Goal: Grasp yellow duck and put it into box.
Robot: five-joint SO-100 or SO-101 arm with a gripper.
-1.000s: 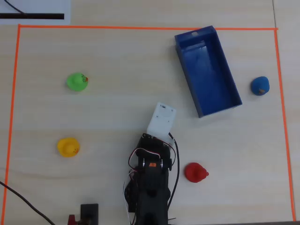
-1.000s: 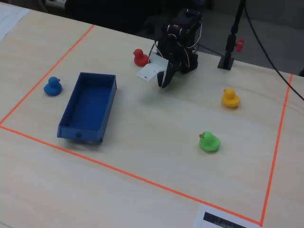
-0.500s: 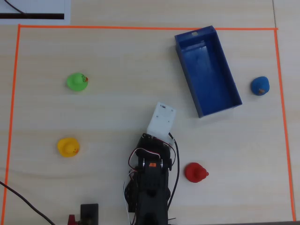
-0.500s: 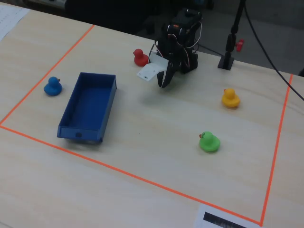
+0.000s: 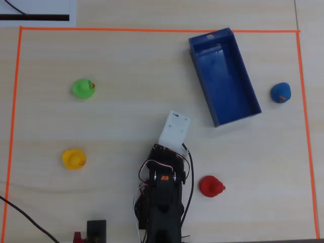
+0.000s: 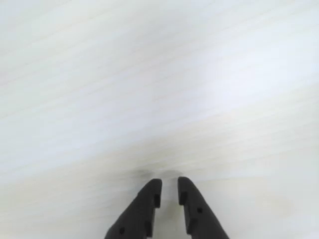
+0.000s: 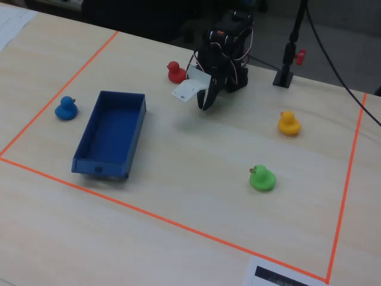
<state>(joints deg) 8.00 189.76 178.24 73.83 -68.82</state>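
two end effector (image 6: 169,185) fingertips nearly together, empty

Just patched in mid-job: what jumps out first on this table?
Four bright ducks are spread inside the orange tape border: in the overhead view the green duck and yellow duck at left, the red duck beside the arm, the blue duck at far right. The empty blue box lies upper right; the gripper holds nothing.

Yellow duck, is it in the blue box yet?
Not yet. The small yellow rubber duck sits on the table, untouched. The dark blue plastic box is empty. The black gripper holds nothing, jaws nearly closed over bare wood. Reaching, grasping and dropping remain.
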